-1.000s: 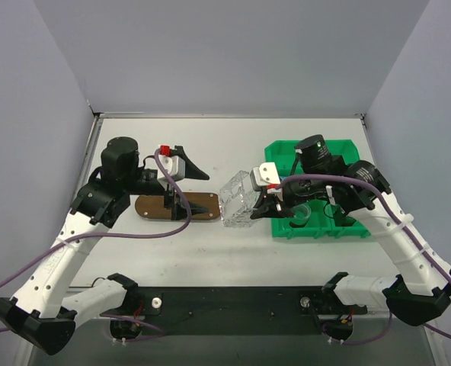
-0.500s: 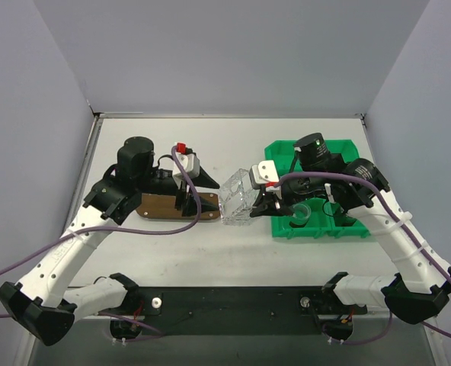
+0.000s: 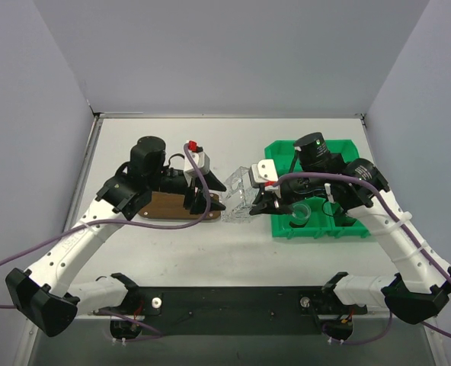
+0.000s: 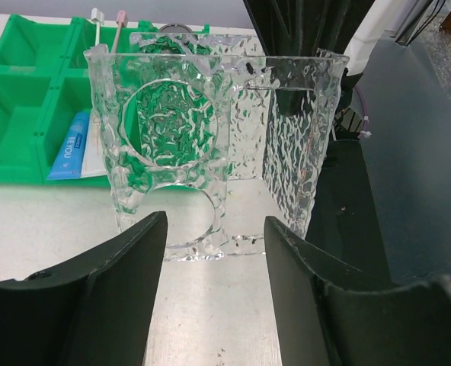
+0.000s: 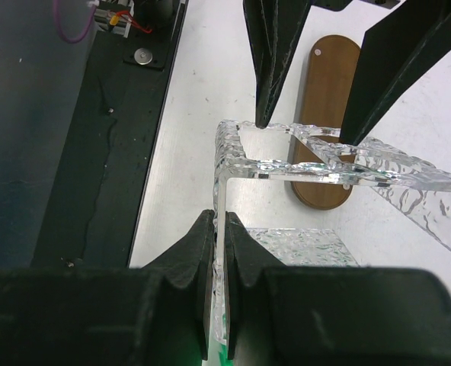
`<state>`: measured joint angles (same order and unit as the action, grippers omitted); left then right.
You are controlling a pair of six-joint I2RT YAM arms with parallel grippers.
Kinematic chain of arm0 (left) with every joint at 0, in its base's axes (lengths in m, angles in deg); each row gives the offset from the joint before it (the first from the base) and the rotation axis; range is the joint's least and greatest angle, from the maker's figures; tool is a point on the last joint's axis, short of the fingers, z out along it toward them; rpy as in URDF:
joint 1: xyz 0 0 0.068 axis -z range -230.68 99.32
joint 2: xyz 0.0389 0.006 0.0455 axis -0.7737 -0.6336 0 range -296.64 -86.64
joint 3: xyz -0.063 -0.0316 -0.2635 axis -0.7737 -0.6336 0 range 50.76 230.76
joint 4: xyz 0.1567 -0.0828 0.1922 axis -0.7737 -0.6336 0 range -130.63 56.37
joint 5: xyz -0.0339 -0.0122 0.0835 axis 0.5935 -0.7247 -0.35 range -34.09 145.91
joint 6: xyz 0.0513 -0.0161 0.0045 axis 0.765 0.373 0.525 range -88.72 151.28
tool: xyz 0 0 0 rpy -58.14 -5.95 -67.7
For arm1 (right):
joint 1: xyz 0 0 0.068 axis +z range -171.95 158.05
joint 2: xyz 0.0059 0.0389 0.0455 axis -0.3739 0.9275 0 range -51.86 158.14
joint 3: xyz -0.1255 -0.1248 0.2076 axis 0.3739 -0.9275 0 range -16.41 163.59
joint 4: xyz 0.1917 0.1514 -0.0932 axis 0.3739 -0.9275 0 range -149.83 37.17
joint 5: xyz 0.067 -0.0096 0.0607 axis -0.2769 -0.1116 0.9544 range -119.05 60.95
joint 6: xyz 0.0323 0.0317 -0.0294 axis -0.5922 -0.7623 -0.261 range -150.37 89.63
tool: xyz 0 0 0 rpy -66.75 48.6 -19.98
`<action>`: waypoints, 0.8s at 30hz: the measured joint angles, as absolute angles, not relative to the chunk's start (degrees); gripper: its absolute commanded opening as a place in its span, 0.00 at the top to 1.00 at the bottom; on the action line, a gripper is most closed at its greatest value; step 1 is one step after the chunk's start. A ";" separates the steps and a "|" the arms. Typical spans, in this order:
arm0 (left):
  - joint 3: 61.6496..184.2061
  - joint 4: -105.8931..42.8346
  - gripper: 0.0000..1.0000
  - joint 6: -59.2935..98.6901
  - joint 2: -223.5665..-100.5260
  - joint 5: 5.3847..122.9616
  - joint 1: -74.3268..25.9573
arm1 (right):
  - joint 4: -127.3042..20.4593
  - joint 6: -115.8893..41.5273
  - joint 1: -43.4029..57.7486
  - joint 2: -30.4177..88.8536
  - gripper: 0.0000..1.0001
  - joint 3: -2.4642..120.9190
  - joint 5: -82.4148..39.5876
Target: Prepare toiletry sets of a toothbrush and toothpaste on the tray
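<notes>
My right gripper (image 5: 219, 242) is shut on one wall of a clear textured box (image 3: 237, 200), which it holds in the air between the tray and the green bin. The dark brown oval tray (image 3: 163, 206) lies to its left with nothing showing on it. My left gripper (image 4: 214, 252) is open just short of the box (image 4: 210, 130), with a wall of the box showing between its fingers. In the left wrist view a blue-and-white toothpaste (image 4: 71, 145) lies in the green bin behind the box. A pale pink toothbrush (image 4: 120, 21) sticks up at the bin's far side.
The green sectioned bin (image 3: 286, 229) sits at the right under my right arm, with a small clear cup (image 3: 300, 213) in it. The left gripper's two dark fingers (image 5: 275, 61) show beyond the box in the right wrist view, over the tray (image 5: 326, 91).
My left arm has swung right from above the tray to the clear box, and its jaws have narrowed somewhat. The right gripper and the box have stayed put.
</notes>
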<state>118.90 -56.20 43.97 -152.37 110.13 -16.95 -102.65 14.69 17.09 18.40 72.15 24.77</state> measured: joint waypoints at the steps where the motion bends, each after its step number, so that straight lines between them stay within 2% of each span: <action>1: 118.90 -56.07 0.38 43.79 -152.88 110.15 -16.86 | -102.56 14.67 17.09 18.40 1.00 72.08 24.59; 12: 118.90 -54.12 0.51 41.52 -156.51 110.61 -16.01 | -100.92 14.47 17.09 18.37 1.00 70.14 23.74; 15: 118.90 -53.71 0.64 40.75 -157.05 110.78 -15.66 | -100.22 14.25 17.09 18.37 1.00 69.85 23.65; 16: 118.90 -53.66 0.72 40.51 -157.12 110.81 -15.53 | -100.01 14.23 17.09 18.37 1.00 69.83 23.57; 20: 118.85 -53.05 0.90 40.34 -157.14 110.83 -15.46 | -99.09 13.97 17.09 18.07 1.00 69.13 23.19; 23: 118.64 -53.01 1.00 40.80 -157.14 110.78 -15.46 | -98.61 13.49 17.05 17.61 0.97 68.32 22.91; 24: 118.64 -53.12 1.00 40.93 -157.14 110.67 -15.46 | -98.34 13.38 17.09 17.52 0.95 68.15 22.82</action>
